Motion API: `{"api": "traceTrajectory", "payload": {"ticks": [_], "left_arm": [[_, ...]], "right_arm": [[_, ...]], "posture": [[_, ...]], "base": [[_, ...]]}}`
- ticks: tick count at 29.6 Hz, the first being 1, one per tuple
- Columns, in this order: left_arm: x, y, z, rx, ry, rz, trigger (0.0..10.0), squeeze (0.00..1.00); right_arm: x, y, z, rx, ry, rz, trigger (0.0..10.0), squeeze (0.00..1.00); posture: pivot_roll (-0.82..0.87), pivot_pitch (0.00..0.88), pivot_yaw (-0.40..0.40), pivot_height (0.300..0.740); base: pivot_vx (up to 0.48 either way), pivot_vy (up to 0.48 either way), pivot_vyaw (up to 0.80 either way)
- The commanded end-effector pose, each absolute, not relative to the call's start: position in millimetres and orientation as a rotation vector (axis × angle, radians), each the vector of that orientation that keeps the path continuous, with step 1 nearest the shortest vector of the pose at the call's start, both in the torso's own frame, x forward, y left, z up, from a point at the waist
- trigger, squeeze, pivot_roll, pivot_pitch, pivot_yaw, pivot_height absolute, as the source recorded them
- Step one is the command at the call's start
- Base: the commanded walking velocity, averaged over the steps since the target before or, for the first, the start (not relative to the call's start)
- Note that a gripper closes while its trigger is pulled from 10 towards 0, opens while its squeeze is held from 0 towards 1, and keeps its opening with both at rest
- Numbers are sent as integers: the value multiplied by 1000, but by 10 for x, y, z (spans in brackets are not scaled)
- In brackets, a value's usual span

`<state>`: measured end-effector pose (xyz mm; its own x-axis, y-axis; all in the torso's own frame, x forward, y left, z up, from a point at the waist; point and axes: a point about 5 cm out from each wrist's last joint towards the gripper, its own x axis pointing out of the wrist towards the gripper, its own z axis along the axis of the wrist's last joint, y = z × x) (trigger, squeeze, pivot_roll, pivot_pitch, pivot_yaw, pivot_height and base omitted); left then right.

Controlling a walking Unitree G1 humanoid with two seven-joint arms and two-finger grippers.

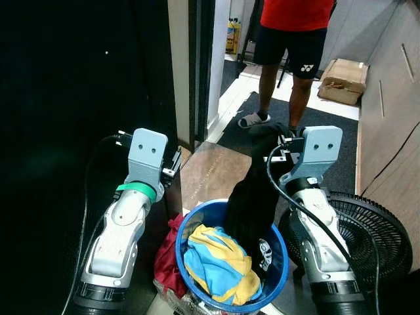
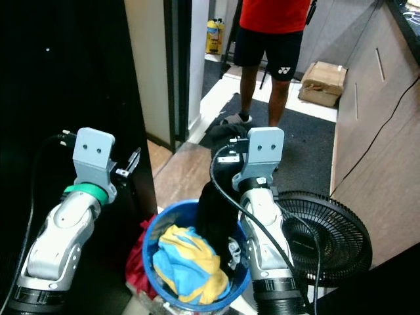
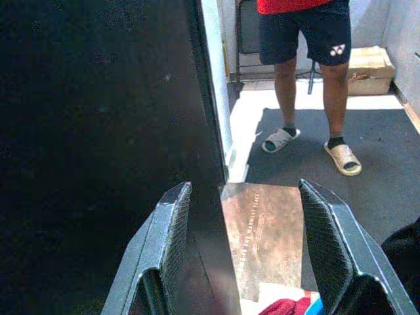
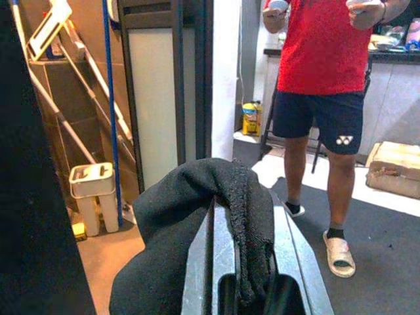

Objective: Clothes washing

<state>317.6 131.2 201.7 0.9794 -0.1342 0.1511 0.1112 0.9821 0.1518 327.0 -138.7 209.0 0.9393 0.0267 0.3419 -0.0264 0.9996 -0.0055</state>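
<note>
A blue laundry basket (image 1: 279, 272) stands on the floor between my arms, holding a yellow and blue garment (image 1: 216, 262); a red one (image 1: 172, 252) lies outside it, against its left side. My right gripper (image 1: 279, 139) is shut on a black garment (image 1: 252, 197), which hangs from the fingers down into the basket. In the right wrist view the black cloth (image 4: 184, 216) drapes over the closed fingers (image 4: 226, 262). My left gripper (image 1: 176, 163) is open and holds nothing, raised left of the basket beside a dark panel; its fingers (image 3: 167, 243) stand wide apart.
A person (image 1: 289, 39) in a red shirt, dark shorts and sandals stands ahead on a dark mat. A black floor fan (image 1: 367, 230) lies right of the basket. A cardboard box (image 1: 342, 80) sits by the right-hand cabinets. A large dark surface (image 1: 72, 98) blocks the left.
</note>
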Motion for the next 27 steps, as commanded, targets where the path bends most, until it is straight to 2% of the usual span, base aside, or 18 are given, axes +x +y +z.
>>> {"api": "traceTrajectory", "payload": {"ticks": [1, 27], "left_arm": [[3191, 1320, 2011, 124, -144, -114, 10000, 0], [3204, 1313, 2058, 117, -149, -123, 10000, 0]], "right_arm": [[3288, -1411, 2081, 17, -335, 8, 10000, 0], [3315, -1422, 2040, 56, -309, -15, 10000, 0]], "posture": [[128, 33, 27, 724], [131, 27, 31, 724]], "base": [[0, 0, -506], [0, 0, -789]]}}
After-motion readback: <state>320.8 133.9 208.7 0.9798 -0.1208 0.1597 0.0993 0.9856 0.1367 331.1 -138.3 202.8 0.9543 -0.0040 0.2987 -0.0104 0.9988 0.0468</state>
